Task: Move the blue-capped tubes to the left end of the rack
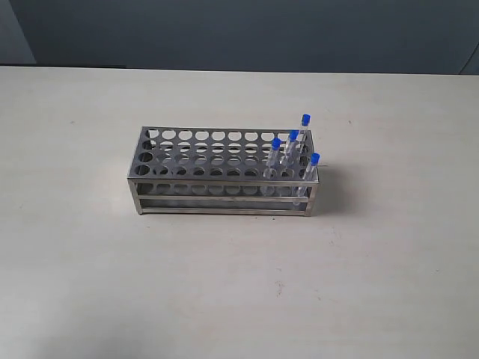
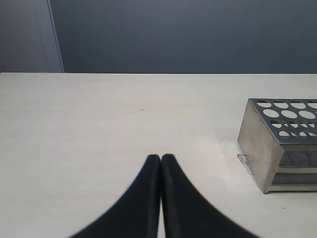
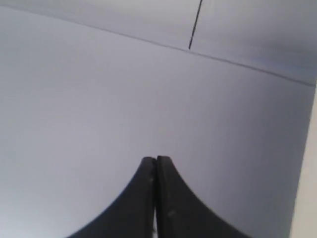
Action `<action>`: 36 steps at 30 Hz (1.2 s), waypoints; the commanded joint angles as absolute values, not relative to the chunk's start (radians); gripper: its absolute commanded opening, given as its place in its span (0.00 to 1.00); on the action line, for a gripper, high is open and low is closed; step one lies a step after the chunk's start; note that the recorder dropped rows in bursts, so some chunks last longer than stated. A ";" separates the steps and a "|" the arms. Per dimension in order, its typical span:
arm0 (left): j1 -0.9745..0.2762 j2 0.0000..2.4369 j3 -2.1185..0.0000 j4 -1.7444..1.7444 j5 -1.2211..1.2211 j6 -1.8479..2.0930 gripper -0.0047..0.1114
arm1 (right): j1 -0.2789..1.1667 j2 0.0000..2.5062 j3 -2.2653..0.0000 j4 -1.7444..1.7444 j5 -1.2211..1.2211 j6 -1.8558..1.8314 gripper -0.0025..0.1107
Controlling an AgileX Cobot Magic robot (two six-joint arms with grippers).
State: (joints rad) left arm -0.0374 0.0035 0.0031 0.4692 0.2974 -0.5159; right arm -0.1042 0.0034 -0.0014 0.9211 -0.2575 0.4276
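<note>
At the right end of the rack (image 1: pixel 217 180), the blue-capped tubes (image 1: pixel 290 146) stand in a tight cluster of four. One sits in the front corner hole and the other three stand in the rows behind it, all leaning a little. Every other hole in the top plate is empty. The rack itself sits near the middle of the tabletop (image 1: pixel 90 262), with its long side roughly parallel to the near edge and the dark wall (image 1: pixel 224 30) beyond the far edge.

Looking out from the left arm's wrist, the left gripper (image 2: pixel 161 157) is held low over the tabletop (image 2: pixel 74 148), pointing toward the far edge. Its two black fingers (image 2: pixel 148 183) are pressed together with nothing between them. One end wall of the rack (image 2: pixel 257 148) stands well apart from those fingertips, ahead and off to the side; the holes visible there are empty, and the tubes are outside that view.

The right gripper (image 3: pixel 156 159) is closed on nothing too, its fingers (image 3: pixel 171 198) tip to tip. It is aimed at a plain grey surface crossed by thin seams, so I cannot tell where the rack lies relative to it.
</note>
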 commanded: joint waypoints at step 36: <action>-0.044 0.000 0.000 0.468 0.289 -0.516 0.05 | 0.369 1.325 -1.144 0.130 0.779 -0.225 0.02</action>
State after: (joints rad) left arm -0.0374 0.0035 0.0031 0.4692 0.2974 -0.5159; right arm 0.2660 1.2068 -1.0821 0.2261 0.7060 -0.2241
